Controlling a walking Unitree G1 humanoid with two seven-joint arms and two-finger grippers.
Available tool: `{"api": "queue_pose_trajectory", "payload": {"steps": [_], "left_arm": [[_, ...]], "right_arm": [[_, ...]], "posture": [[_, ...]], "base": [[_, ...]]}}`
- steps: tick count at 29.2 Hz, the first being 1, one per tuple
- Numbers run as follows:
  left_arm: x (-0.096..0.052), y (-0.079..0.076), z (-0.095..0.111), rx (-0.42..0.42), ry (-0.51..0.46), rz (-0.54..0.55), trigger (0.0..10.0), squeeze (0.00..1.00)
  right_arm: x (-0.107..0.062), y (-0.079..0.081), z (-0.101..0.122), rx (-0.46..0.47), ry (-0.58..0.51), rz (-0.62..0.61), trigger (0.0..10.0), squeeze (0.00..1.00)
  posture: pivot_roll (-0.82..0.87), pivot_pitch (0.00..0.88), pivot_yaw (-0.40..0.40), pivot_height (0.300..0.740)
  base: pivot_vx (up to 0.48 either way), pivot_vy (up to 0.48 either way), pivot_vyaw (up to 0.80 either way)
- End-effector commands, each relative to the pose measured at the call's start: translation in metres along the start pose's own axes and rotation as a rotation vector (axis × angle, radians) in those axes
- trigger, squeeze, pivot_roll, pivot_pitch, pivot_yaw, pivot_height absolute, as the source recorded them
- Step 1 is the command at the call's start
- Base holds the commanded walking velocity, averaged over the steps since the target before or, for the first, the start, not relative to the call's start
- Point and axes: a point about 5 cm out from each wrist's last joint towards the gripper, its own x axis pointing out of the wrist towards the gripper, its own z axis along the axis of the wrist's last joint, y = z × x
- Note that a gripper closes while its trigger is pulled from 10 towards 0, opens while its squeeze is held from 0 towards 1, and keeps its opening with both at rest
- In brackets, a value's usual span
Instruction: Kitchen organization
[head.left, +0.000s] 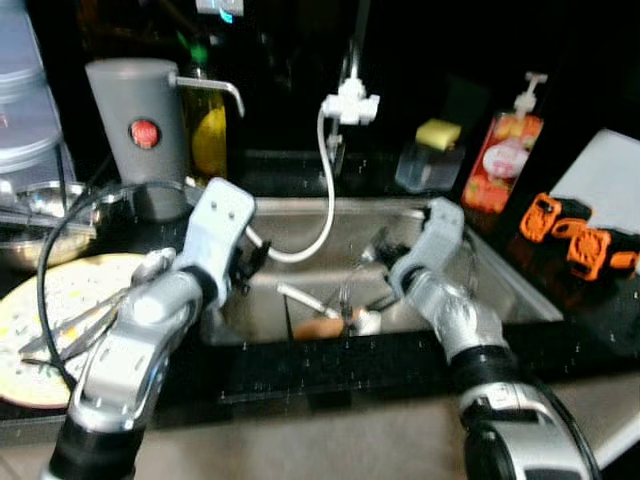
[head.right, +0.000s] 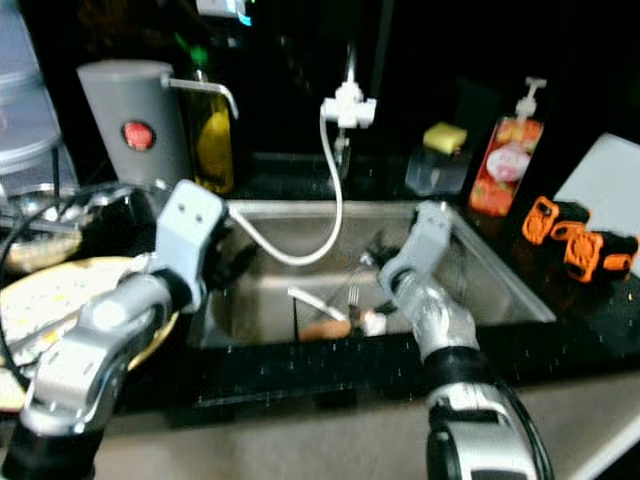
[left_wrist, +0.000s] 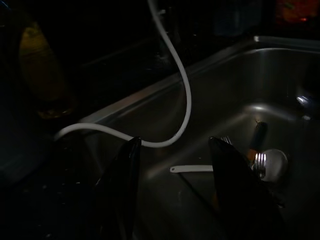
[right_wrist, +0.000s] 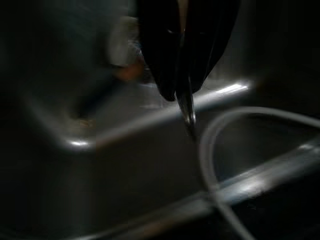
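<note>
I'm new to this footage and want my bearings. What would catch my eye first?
Two silver arms reach into a steel sink. The right claw is shut on a thin metal utensil above the basin; the left claw hangs open at the sink's left edge. A white faucet hose loops down into the basin, and orange clips sit on the right counter.

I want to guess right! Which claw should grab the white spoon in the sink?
Probably the left. The left claw is open and pointed at the spoon lying in the sink. The right claw is shut on a thin metal utensil.
</note>
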Motion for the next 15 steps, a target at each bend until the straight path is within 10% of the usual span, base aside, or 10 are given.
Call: {"api": "queue_pose_trajectory", "payload": {"steps": [1, 13, 14, 15], "left_arm": [[0.001, -0.004, 0.000, -0.012, 0.000, -0.009, 10.0, 0.00], [-0.001, 0.007, -0.001, -0.063, 0.014, 0.063, 10.0, 0.00], [-0.001, 0.007, -0.002, -0.066, 0.015, 0.066, 10.0, 0.00], [-0.001, 0.007, -0.002, -0.067, 0.016, 0.067, 10.0, 0.00]], "right_arm": [[0.001, -0.002, 0.001, -0.065, -0.007, -0.038, 10.0, 0.00], [0.007, -0.004, -0.033, -0.110, 0.183, -0.028, 10.0, 0.00], [0.008, -0.003, -0.034, -0.112, 0.184, -0.031, 10.0, 1.00], [0.008, -0.004, -0.035, -0.117, 0.183, -0.037, 10.0, 1.00]], "posture": [[0.16, 0.044, -0.084, 0.740], [0.17, 0.052, -0.091, 0.740], [0.17, 0.052, -0.091, 0.740], [0.17, 0.052, -0.091, 0.740]], "base": [[0.000, 0.000, 0.00], [0.000, 0.000, 0.00], [0.000, 0.000, 0.00], [0.000, 0.000, 0.00]]}}
